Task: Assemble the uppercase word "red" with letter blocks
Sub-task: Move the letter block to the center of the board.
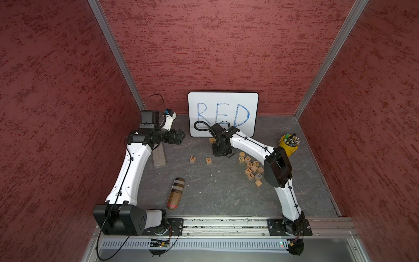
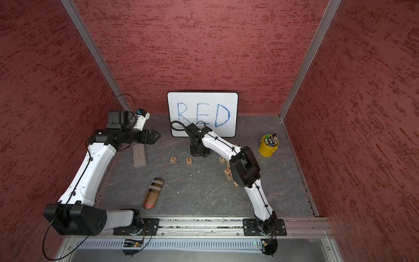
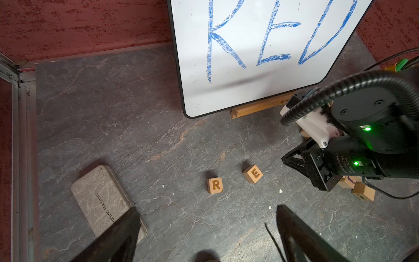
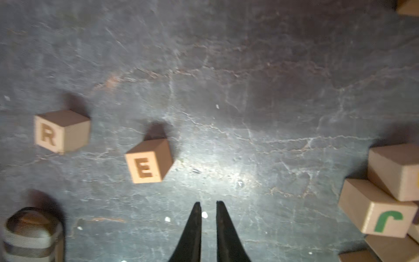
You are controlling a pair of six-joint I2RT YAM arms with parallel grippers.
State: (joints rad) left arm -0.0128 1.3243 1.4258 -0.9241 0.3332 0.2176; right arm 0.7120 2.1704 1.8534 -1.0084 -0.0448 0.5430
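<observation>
Two light-wood letter blocks lie face up on the grey mat in front of the whiteboard: the R block [image 1: 192, 159] [image 2: 173, 159] [image 3: 215, 185] [image 4: 61, 131] and, to its right, the E block [image 1: 208, 160] [image 2: 189, 160] [image 3: 253, 173] [image 4: 148, 161], slightly rotated. A loose pile of more letter blocks [image 1: 250, 167] [image 4: 385, 204] sits further right; I cannot make out a D there. My right gripper [image 4: 208, 203] [image 1: 221, 154] points down at bare mat between the E block and the pile, slightly open, holding nothing. My left gripper [image 3: 206, 209] [image 1: 181, 136] hovers open at the back left.
A whiteboard [image 1: 223, 113] with blue handwritten "RED" leans on the back wall. A yellow cup of markers [image 1: 289, 145] stands at the right. A grey eraser [image 1: 159, 156] lies under the left arm, and a striped pouch [image 1: 175, 192] lies near the front.
</observation>
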